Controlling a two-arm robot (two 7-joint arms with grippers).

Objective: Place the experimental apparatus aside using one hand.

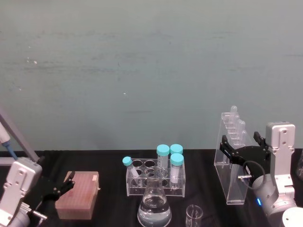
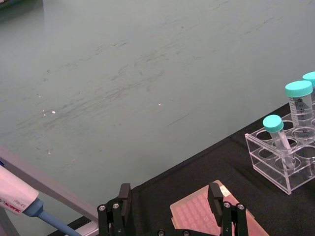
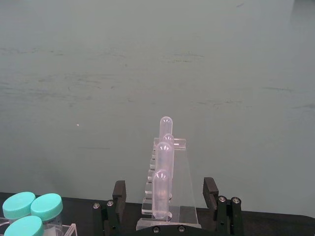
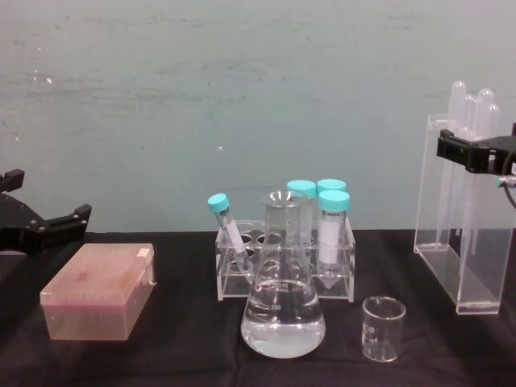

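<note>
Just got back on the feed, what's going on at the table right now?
The right gripper is open and straddles the top of the acrylic stand with its tubes, at the right of the black table; its fingers are not closed on it. The stand looks to rest on the cloth. The conical flask and small beaker stand untouched in the middle. The left gripper is open by the pink box.

We're in a lab here: a conical flask (image 4: 284, 310), small beaker (image 4: 381, 326), rack (image 4: 347, 278) of teal-capped tubes (image 4: 333, 226), pink tip box (image 4: 97, 292) and tall acrylic tube stand (image 4: 451, 234) on a black-draped surface (image 4: 185, 347).
</note>
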